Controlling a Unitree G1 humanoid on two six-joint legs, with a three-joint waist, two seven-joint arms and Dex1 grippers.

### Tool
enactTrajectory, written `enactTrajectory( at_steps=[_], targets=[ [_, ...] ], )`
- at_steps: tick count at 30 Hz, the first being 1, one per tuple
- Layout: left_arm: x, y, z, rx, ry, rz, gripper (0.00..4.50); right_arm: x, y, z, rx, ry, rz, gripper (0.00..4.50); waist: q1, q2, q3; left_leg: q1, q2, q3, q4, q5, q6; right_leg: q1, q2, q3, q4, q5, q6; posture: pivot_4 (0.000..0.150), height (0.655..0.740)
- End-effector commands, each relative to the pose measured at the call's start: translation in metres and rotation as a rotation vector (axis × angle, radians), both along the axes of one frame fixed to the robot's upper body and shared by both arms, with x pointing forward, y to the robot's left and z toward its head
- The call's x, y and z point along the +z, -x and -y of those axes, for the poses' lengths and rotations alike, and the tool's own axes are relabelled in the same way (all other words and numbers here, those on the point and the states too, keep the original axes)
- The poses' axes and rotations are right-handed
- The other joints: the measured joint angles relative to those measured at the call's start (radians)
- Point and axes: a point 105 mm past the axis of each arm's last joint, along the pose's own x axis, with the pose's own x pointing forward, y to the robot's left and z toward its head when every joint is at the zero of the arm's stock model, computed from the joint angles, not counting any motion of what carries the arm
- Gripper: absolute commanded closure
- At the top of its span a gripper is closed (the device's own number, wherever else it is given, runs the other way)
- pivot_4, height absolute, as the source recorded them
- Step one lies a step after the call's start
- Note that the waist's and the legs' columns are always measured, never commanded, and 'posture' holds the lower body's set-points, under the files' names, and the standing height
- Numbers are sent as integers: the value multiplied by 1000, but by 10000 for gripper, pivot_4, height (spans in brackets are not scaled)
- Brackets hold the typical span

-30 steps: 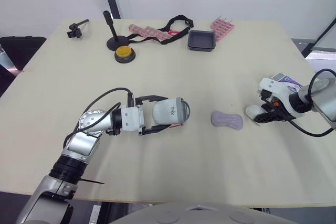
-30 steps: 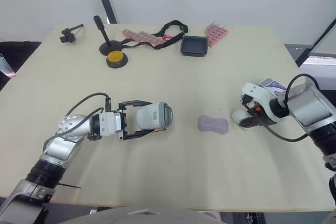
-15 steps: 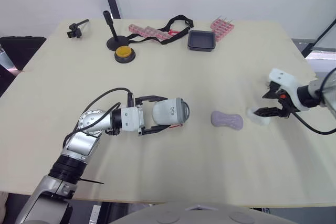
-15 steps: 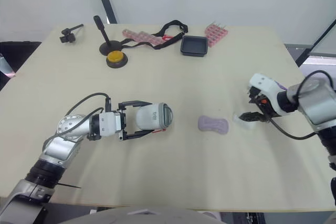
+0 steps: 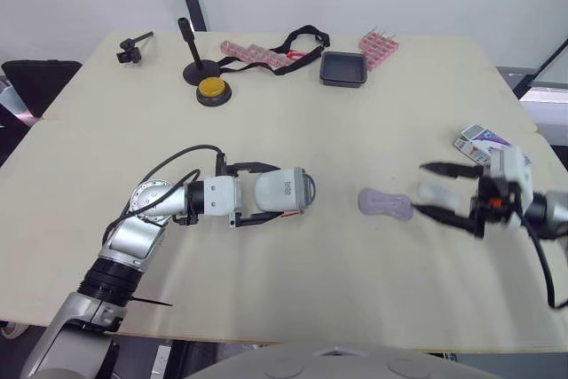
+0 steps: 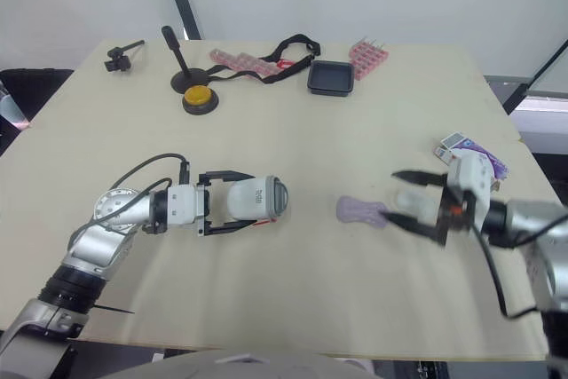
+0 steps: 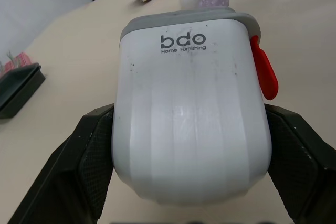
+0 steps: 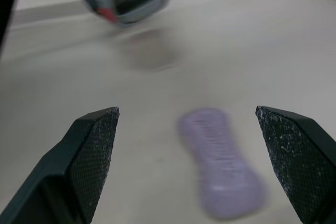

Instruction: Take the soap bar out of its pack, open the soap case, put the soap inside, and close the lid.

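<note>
One lilac waisted soap [image 5: 385,203] lies bare; left claw [image 5: 272,193] clamps case [image 7: 191,114], right claw [image 5: 422,188] gapes.

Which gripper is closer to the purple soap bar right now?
Right. The right gripper sits open just to the robot's right of the soap bar, fingers pointing at it. The left gripper is farther off on the bar's other side, clamped on the soap case.

The soap case [image 7: 189,124] reads "bdo Home Furnishing"
</note>
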Motion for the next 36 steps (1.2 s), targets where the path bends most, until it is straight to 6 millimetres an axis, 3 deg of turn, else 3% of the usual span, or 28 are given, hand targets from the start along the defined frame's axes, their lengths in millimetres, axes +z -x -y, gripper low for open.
enactTrajectory(
  at_steps=[1, 6, 11, 17, 21, 36],
  targets=[
    [9, -2, -1, 1, 5, -7, 8142, -2, 21, -11, 79, 24, 80, 122, -9, 0, 0, 0, 0, 0, 0, 0, 0, 0, -1, 0, 0, 0, 0, 1500, 7291],
    [10, -6, -2, 2, -38, -34, 8142, -20, 29, -12, 90, 38, 83, 122, -33, 0, 0, 0, -1, 0, 0, 0, 0, 1, -3, 1, -1, 0, 0, 1500, 7291],
    [12, -12, 0, -11, -108, -72, 8142, -24, 28, -13, 91, 18, 88, 122, -37, 0, 0, 0, -1, 0, -1, 0, 0, 2, -3, 1, -1, 0, 0, 1500, 7291],
    [15, -18, 6, -66, -236, -115, 8142, -23, 26, -17, 92, 11, 96, 122, -34, 0, 0, 0, -3, -1, -1, 0, 0, 2, -3, 1, -3, 0, 0, 1500, 7291],
    [18, -23, 21, -137, -410, -85, 8142, -21, 22, -19, 80, 16, 108, 122, -29, -1, 0, 0, -3, -2, -1, 0, 0, 2, -3, 1, -2, 0, 0, 1500, 7291],
    [28, -29, 46, -129, -545, -57, 8142, -19, 19, -19, 56, -3, 89, 122, -26, 0, 0, -1, -5, -1, -2, 0, 1, 2, -4, 2, -3, 0, 0, 1500, 7291]
  ],
)
